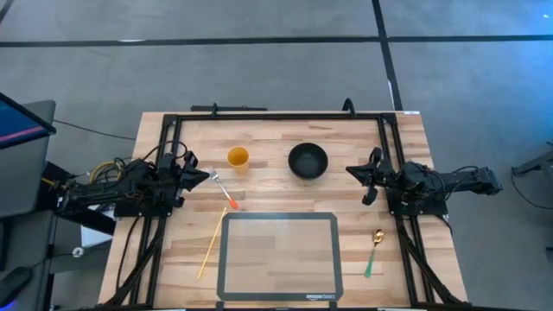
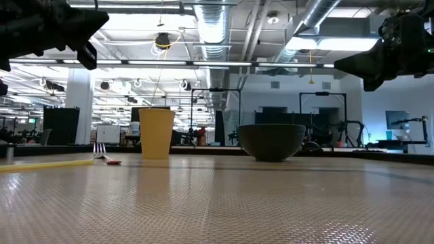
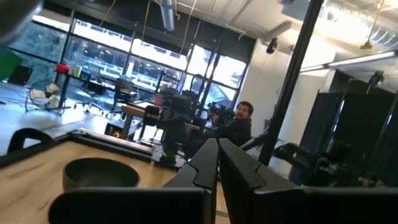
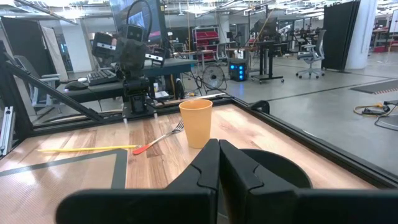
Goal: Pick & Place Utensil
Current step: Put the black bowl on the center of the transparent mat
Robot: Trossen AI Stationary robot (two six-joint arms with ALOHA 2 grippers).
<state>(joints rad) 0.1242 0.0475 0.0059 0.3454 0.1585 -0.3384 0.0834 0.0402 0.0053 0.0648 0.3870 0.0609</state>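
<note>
A fork with an orange-red handle [image 1: 224,191] lies flat on the wooden table between the orange cup [image 1: 238,157] and the grey mat [image 1: 278,257]. It also shows beside the cup [image 4: 196,122] as the fork [image 4: 159,139] in the right wrist view. A gold spoon with a green handle [image 1: 374,251] lies right of the mat. A dark bowl [image 1: 308,161] stands near the middle. My left gripper [image 1: 207,175] hovers shut just left of the fork's tines. My right gripper [image 1: 351,170] hovers shut to the right of the bowl.
A long yellow stick [image 1: 212,243] lies slanted along the mat's left side. A black frame [image 1: 276,115] runs around the table's far and side edges. Bare wood lies between the bowl and the mat. A person [image 3: 239,124] sits in the room beyond the table.
</note>
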